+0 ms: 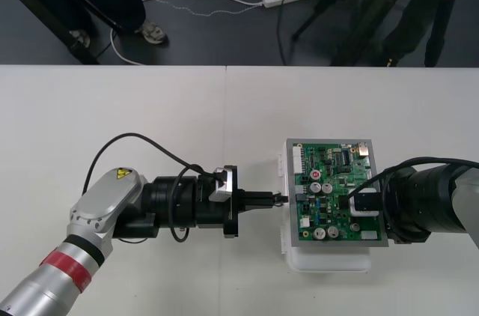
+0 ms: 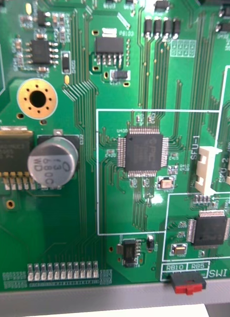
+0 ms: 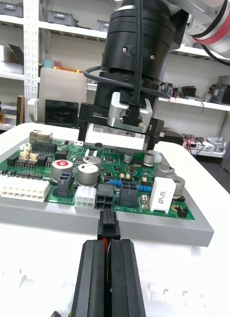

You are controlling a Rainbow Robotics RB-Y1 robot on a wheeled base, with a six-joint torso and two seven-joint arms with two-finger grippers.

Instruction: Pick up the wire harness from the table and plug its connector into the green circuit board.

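The left claw (image 3: pixel 109 243) pinches the plug (image 3: pixel 108 229) at the edge socket (image 3: pixel 105 195) of the green circuit board (image 1: pixel 340 181), seemingly unseated; the right claw (image 1: pixel 364 204) hovers above it, grip unclear.

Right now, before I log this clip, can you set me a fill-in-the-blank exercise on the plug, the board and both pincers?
1. The left pincer, shut on the thin wire harness, grips its small black ____.
2. That part faces a black socket on the edge of the green circuit board, which rests on a ____ base.
3. The right pincer stands over the board's ____ side, opposite the left pincer.

Missing words: plug; white; right.
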